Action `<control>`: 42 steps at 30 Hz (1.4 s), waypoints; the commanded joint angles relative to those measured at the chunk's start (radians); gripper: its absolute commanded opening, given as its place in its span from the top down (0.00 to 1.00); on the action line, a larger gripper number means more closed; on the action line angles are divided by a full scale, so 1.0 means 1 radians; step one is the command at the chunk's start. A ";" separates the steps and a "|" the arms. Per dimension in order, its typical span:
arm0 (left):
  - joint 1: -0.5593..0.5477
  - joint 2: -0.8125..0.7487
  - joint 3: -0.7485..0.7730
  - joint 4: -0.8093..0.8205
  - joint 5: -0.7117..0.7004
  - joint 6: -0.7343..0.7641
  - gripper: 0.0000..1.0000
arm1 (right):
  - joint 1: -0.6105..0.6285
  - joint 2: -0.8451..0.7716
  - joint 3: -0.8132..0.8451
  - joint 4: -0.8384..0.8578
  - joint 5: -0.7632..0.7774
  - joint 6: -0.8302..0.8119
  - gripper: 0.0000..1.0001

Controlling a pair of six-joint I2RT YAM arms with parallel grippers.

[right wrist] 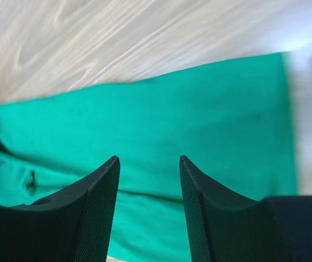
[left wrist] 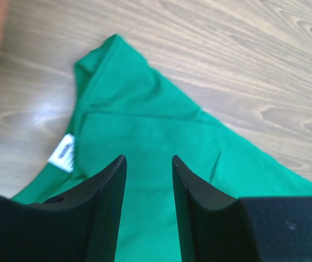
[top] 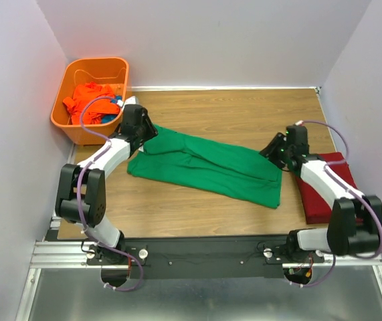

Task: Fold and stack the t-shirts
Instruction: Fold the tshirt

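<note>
Green cloth first: the bright green t-shirt [top: 207, 164] lies part-folded as one long band on the wooden counter [top: 231, 110]. Its long axis runs straight from the left jaws to the right jaws. We see the neck end, with its white label [left wrist: 63, 153], directly under and just ahead of the left jaws. The straight far edge sits under and ahead of the right jaws. Both pairs of jaws stand parted with nothing between them; we cannot tell whether their tips touch the cloth. We judge each arm nearest to its own end, so a next fold along that axis would need both together.

Outward from there, the dark red t-shirt [top: 324, 190] lies folded behind the right jaws, partly under that arm. The orange t-shirt [top: 87, 100] sits crumpled in the orange basket [top: 104, 63], beyond the left jaws.
</note>
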 commanded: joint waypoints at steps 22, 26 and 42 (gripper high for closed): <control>-0.155 0.195 0.036 -0.007 -0.047 -0.044 0.64 | 0.370 0.844 0.744 0.377 -0.324 -0.044 0.46; -0.158 0.198 0.015 -0.002 -0.044 -0.043 0.70 | 0.413 0.934 0.815 0.400 -0.355 -0.021 0.46; -0.158 0.105 -0.021 0.002 -0.021 -0.049 0.76 | 0.484 1.074 0.927 0.425 -0.387 0.031 0.50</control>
